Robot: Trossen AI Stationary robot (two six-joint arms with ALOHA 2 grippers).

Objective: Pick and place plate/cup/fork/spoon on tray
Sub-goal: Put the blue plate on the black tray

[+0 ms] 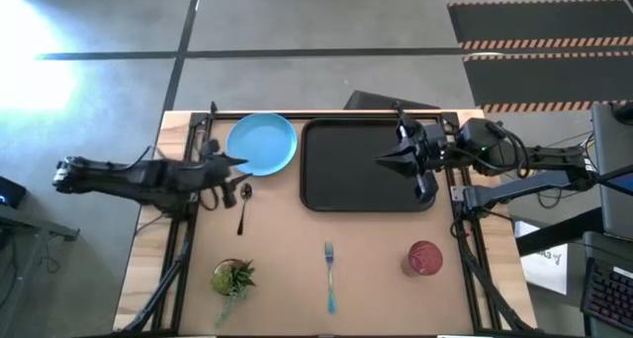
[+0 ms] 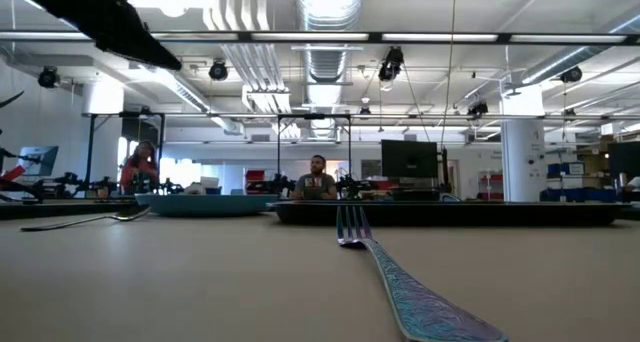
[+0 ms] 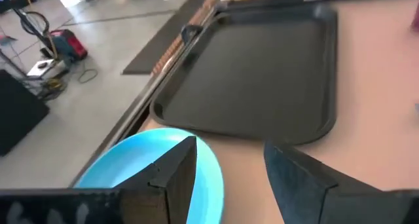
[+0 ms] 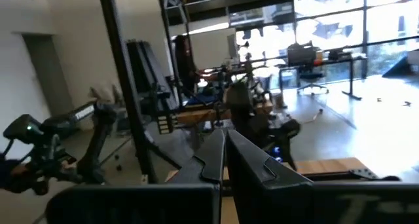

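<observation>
Judging by its look, the round light-blue plate (image 1: 262,143) is stiff, light and smooth-glazed, so you should take it by the rim, one finger over and one under, since a flat pinch on its face would likely slip. It lies on the wooden table (image 1: 297,269) just beside the large black rectangular tray (image 1: 368,167), on the side toward the left arm. Your left gripper (image 1: 235,161) hovers at the plate's near edge with its fingers partly open and nothing between them. Your right gripper (image 1: 388,160) hangs above the tray with its fingers pressed together, holding nothing. From above you get the whole layout: the small dark spoon (image 1: 243,205) near the plate, and the blue-handled fork (image 1: 329,273) and dark-red translucent cup (image 1: 423,258) well apart from the tray. The left wrist view shows one finger (image 3: 173,178) over the plate's rim; the low view shows how flat the fork lies.
</observation>
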